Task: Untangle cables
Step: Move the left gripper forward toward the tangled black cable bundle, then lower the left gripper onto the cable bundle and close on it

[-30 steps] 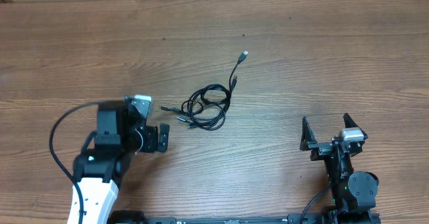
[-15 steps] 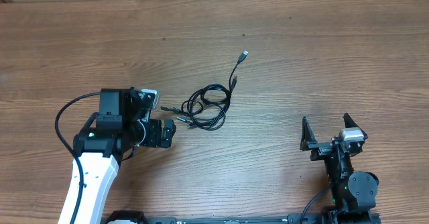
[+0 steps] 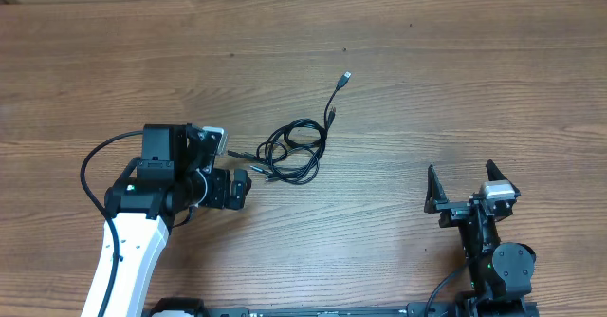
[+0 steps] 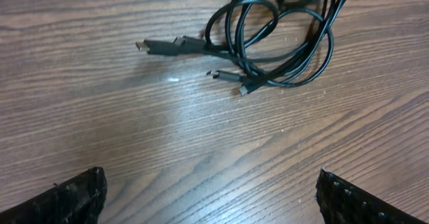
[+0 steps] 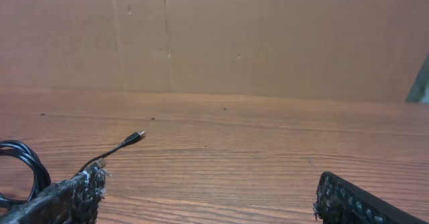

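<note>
The cables (image 3: 292, 151) lie as a tangled black bundle of loops at the middle of the wooden table, with one loose end reaching up-right to a plug tip (image 3: 346, 75). My left gripper (image 3: 230, 162) sits just left of the bundle, open and holding nothing. In the left wrist view the cables (image 4: 281, 43) lie ahead of the open left gripper (image 4: 213, 197), plug tips pointing left. My right gripper (image 3: 465, 186) stands open at the lower right, far from the bundle. The right wrist view shows that right gripper (image 5: 208, 197) empty, with a cable end (image 5: 137, 137) ahead to the left.
A brown cardboard wall (image 5: 268, 36) closes the far side of the table (image 3: 474, 70). The left arm's own thick black wire (image 3: 87, 170) loops out to its left.
The left arm shifted slightly to the right, bringing its open gripper close to the bundle's left side, then held still. The cables and the right arm have not moved.
</note>
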Available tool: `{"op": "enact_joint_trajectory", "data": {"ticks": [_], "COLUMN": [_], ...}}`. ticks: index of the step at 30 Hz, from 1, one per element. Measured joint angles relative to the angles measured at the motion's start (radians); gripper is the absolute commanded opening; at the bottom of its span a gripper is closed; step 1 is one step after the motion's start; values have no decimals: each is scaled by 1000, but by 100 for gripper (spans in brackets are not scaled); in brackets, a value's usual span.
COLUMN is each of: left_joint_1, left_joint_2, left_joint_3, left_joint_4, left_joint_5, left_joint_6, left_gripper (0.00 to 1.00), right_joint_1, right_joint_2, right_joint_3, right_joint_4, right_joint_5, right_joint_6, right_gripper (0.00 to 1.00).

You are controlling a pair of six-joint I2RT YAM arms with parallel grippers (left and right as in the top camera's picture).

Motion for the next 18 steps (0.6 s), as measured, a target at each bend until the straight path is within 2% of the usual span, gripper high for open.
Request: {"op": "enact_joint_trajectory", "data": {"ticks": [18], "left_joint_1": [0], "left_joint_2": [0], "left_joint_3": [44], "left_joint_4": [-49], "left_joint_5": [7], "left_joint_6": [-2], "left_gripper": [99], "right_joint_1": [0], "right_joint_2": [0], "right_joint_3": [0], "right_joint_4": [0], "right_joint_5": [0], "right_joint_6": [0], "right_gripper": [100]}}
